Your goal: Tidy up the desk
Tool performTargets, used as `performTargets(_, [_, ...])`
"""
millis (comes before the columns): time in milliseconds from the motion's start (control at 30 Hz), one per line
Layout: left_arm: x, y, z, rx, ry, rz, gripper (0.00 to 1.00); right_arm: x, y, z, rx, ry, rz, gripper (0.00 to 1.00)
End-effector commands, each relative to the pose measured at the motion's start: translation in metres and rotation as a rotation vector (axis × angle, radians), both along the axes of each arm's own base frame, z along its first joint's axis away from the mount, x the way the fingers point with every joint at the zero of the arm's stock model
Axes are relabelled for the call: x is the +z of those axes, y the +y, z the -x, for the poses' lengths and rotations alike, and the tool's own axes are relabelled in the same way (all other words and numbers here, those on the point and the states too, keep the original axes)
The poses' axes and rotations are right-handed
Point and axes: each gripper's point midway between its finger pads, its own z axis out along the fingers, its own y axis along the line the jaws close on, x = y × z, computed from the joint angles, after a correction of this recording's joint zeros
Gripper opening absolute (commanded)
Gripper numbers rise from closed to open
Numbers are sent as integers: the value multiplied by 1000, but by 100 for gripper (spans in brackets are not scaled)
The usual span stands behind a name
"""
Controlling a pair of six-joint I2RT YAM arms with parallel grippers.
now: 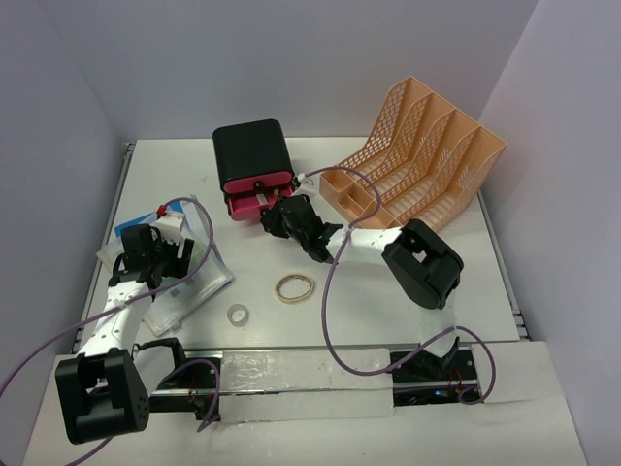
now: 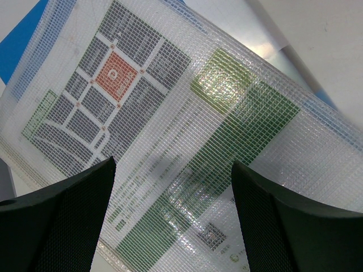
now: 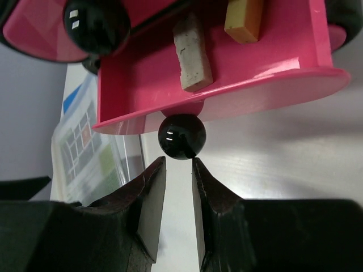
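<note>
The white desk (image 1: 388,301) holds a black drawer box (image 1: 252,150) with its lower pink drawer (image 3: 227,85) pulled open. A white eraser (image 3: 191,54) and a yellow one (image 3: 244,17) lie in the drawer. My right gripper (image 3: 178,161) is just in front of the drawer's black knob (image 3: 181,137). Its jaws are a narrow gap apart, with the tips at the knob's near side and nothing between them. My left gripper (image 2: 173,170) is open wide just above a clear mesh document pouch (image 2: 170,102) at the desk's left.
A peach mesh file rack (image 1: 417,155) stands at the back right. A tan tape roll (image 1: 294,287) and a small white tape roll (image 1: 238,315) lie mid-desk. A second black knob (image 3: 96,22) sits on the upper drawer. Purple cables loop over the desk.
</note>
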Motion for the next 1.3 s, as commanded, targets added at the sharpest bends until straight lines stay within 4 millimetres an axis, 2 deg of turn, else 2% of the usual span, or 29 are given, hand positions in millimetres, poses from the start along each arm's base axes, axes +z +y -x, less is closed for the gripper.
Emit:
performTargets(0, [3, 0, -5, -7, -24, 1, 89, 30, 6, -34, -53, -71, -83, 33])
performTargets(67, [3, 1, -5, -7, -24, 0, 89, 33, 6, -45, -63, -76, -94, 33])
performTargets(233, [2, 0, -5, -9, -21, 0, 89, 25, 10, -65, -62, -49, -122, 33])
performTargets(400, [2, 0, -6, -9, -18, 3, 89, 23, 15, -75, -48, -34, -146, 33])
performTargets(633, [1, -1, -5, -12, -14, 4, 89, 19, 12, -74, -70, -21, -160, 37])
performTargets(767, [1, 0, -5, -12, -16, 4, 89, 9, 8, -60, -87, 46, -243, 47])
performTargets(900, [1, -1, -5, -12, -15, 4, 89, -5, 5, -48, -96, 91, -330, 52])
performTargets(967, [1, -1, -4, -12, -16, 4, 89, -17, 8, -48, -100, 120, -340, 57])
performTargets(1067, [2, -1, -4, -12, -19, 3, 89, -25, 11, -51, -105, 138, -346, 59])
performTargets(1267, [1, 0, -4, -12, -17, 2, 89, -38, 12, -61, -147, 160, -361, 59])
